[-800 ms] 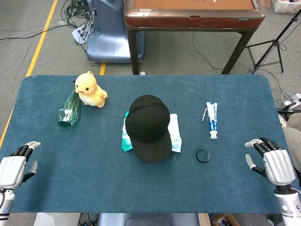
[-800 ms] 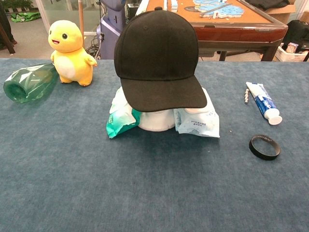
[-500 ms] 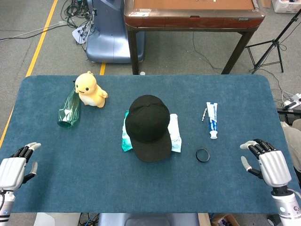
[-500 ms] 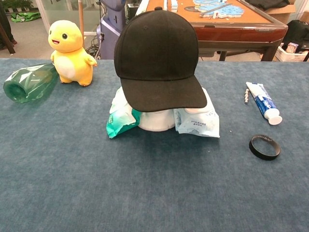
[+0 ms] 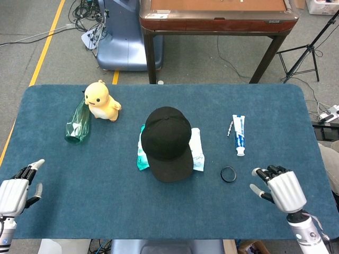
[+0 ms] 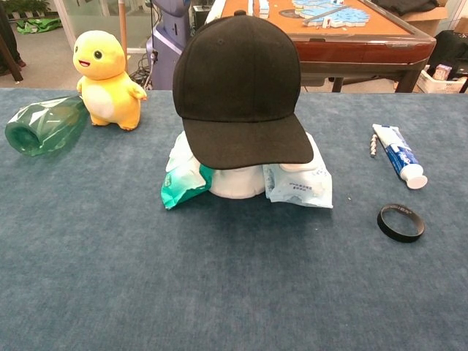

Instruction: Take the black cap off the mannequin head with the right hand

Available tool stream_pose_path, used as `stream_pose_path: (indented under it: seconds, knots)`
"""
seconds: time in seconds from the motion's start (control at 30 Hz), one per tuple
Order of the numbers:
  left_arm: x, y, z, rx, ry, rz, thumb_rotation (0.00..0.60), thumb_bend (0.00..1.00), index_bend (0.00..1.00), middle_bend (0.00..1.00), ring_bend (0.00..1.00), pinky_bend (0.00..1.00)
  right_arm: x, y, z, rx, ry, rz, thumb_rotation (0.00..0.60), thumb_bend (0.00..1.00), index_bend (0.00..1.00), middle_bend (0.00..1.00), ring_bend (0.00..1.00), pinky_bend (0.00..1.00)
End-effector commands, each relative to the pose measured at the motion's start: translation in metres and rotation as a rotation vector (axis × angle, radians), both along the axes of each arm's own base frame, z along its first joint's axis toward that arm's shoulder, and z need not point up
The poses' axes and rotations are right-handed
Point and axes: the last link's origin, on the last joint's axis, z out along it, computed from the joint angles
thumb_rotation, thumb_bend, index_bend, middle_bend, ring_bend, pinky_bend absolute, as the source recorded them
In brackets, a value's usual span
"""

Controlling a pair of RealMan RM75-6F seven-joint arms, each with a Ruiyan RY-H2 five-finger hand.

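So the right hand [image 5: 279,186] has slid in from the surface's edge toward the cap [image 5: 167,142], fingers spread, holding nothing; cap's on the mannequin head [image 6: 237,180], untouched.

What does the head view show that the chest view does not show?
Only the head view shows the right hand and the left hand, both open and holding nothing, at the table's near corners. Only the chest view shows the white mannequin head under the brim. Both show the black cap on it, the yellow toy, the green bottle, the toothpaste tube and the black ring.
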Motion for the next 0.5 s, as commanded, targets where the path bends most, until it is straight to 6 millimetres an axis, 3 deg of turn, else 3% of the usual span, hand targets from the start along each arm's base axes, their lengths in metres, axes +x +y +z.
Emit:
stream_pose_path:
  seconds: [0.03, 0.5]
  knots:
    - [0.0, 0.0, 0.0, -0.002, -0.001, 0.001, 0.6, 0.51, 0.05, 0.21, 0.25, 0.47, 0.027, -0.008, -0.019, 0.019, 0.041, 0.097, 0.6, 0.0, 0.59, 0.89, 0.72, 0.84]
    - [0.0, 0.001, 0.001, -0.009, -0.01, 0.001, 0.6, 0.5, 0.05, 0.21, 0.25, 0.47, 0.082, -0.04, -0.082, 0.101, 0.027, 0.211, 0.6, 0.0, 0.64, 0.94, 0.78, 0.86]
